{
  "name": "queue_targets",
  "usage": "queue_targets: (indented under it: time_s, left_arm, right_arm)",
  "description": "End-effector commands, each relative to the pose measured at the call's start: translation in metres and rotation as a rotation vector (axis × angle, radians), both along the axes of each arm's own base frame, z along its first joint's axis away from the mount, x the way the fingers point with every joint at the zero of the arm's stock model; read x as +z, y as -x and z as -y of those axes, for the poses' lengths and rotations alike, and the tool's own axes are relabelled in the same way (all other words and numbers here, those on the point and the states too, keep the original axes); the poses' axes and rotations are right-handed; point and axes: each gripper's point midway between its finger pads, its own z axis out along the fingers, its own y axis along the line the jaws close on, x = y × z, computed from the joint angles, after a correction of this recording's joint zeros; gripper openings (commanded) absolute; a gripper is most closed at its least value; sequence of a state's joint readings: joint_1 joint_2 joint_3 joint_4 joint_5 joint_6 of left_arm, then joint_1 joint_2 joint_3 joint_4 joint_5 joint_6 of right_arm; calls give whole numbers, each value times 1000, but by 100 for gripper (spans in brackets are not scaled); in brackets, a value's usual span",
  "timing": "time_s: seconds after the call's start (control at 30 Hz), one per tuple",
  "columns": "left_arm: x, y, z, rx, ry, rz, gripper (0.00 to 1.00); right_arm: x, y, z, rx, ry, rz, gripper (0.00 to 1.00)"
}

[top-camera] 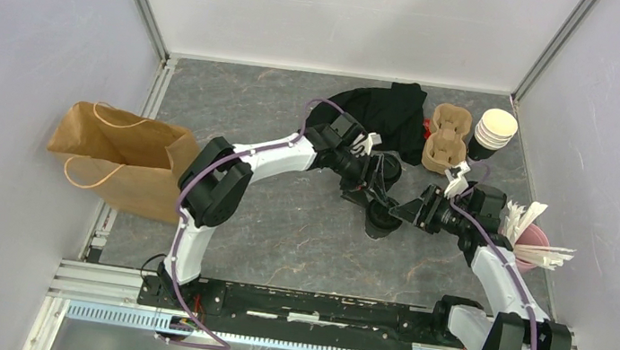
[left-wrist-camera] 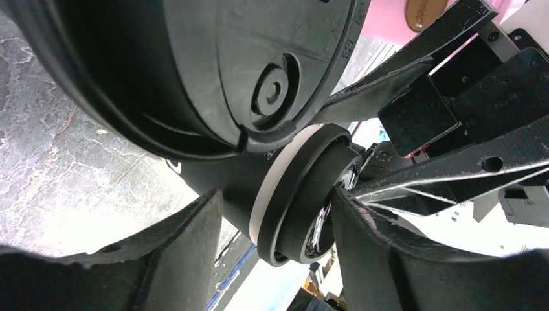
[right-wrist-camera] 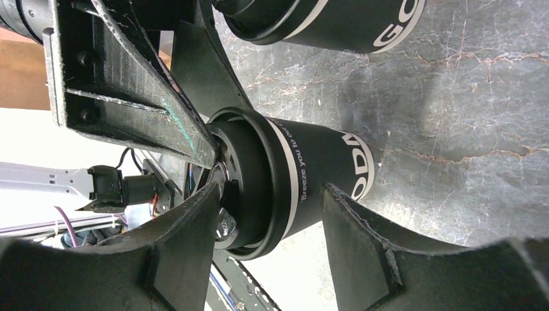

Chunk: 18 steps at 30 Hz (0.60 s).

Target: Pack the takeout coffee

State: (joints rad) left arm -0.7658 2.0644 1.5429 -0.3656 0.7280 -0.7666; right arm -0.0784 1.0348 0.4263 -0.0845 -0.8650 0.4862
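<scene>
At the centre of the surface (top-camera: pixel 298 237), the nearer lidded cup (top-camera: pixel 381 223) and the farther lidded cup (top-camera: pixel 386 169) are sitting close together, well apart from the paper bag (top-camera: pixel 123 159) at the left edge. I am holding the left hand (left-wrist-camera: pixel 275 201) at the nearer lidded cup, released, fingers spread, one fingertip (left-wrist-camera: pixel 362 220) lying close against the lid. I am presenting the right hand (right-wrist-camera: pixel 272 191) to the same cup from the opposite side, likewise released, fingers spread across its wall. The farther lidded cup is sitting just under the left wrist.

Marbled table (top-camera: pixel 280 234): paper bag (top-camera: pixel 123 159), black cloth (top-camera: pixel 391 113), carrier (top-camera: pixel 445 138), cup stack (top-camera: pixel 493 131), lidded cups (top-camera: pixel 381 222).
</scene>
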Motion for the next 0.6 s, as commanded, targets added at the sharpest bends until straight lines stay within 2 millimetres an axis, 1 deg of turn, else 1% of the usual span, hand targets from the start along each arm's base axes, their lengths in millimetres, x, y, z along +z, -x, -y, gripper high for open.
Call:
queue_targets:
  time_s: [0.0,0.07,0.13,0.2,0.27,0.37,0.4,0.47,0.57]
  left_arm:
    - [9,-3,2,-2,-42,87,71]
    - [14,-7,-7,-4,-69,128,77]
    - [21,-12,-18,3,-99,159,80]
    - [32,-19,-28,13,-125,209,83]
    - [47,-27,-40,23,-156,271,85]
    - [72,-39,-61,40,-212,381,87]
    - [83,-42,-68,55,-223,411,87]
    - [105,-43,-79,64,-240,482,88]
    - [139,-37,-94,88,-233,555,88]
  right_arm:
    - [3,-4,7,-30,64,10,66]
    - [10,-6,9,-27,82,29,70]
    - [15,-10,15,-26,136,37,75]
    - [23,-14,20,-25,177,44,79]
    - [30,-19,27,-32,229,51,84]
    - [45,-26,35,-51,289,72,88]
    - [49,-27,37,-55,300,78,89]
    - [57,-31,42,-65,330,89,89]
    - [72,-39,50,-83,380,116,90]
